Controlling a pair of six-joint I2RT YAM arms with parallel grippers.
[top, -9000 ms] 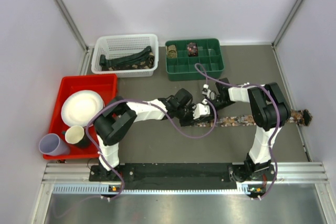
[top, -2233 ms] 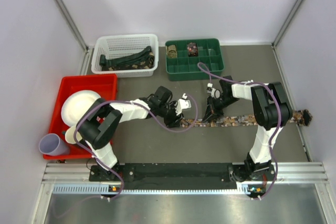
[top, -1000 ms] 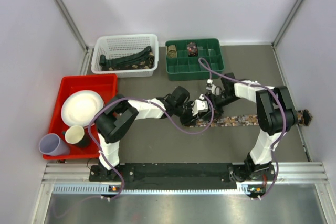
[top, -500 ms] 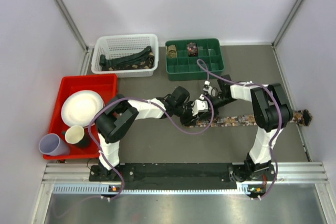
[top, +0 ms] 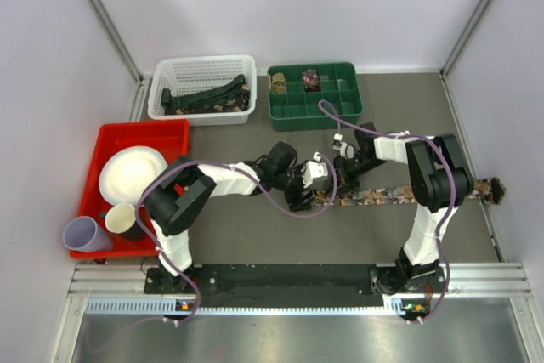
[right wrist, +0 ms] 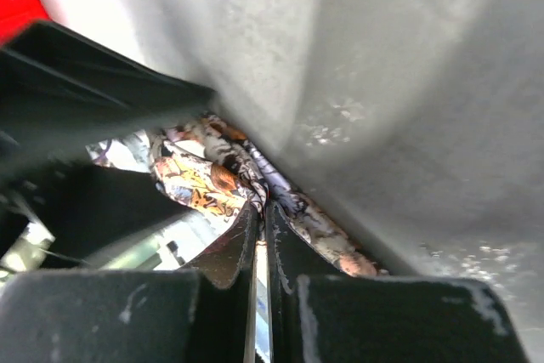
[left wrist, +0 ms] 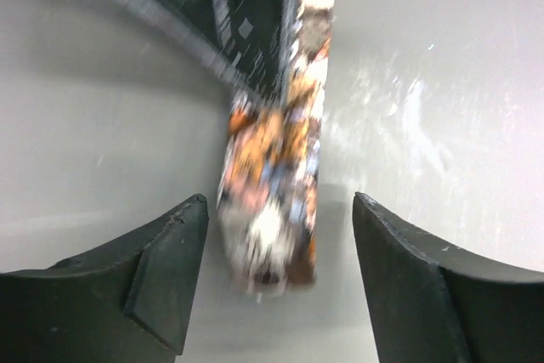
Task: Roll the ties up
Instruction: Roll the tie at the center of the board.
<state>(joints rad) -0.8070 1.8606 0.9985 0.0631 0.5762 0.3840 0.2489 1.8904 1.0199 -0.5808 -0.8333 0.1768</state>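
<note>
So the left gripper [left wrist: 279,206] is hanging wide open, fingers sitting either side of the end of the floral tie [left wrist: 285,138] without touching it. The right gripper [right wrist: 259,210] is pinching shut on that same tie a bit further along. The rest of the strip is lying flat across the grey table [top: 255,227], running toward the right wall.

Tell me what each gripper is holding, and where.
The right gripper pinches the floral tie close to its end; left gripper is open astride that end, holding nothing.

Brown-orange tie [left wrist: 272,167], pale floral speckles
</note>
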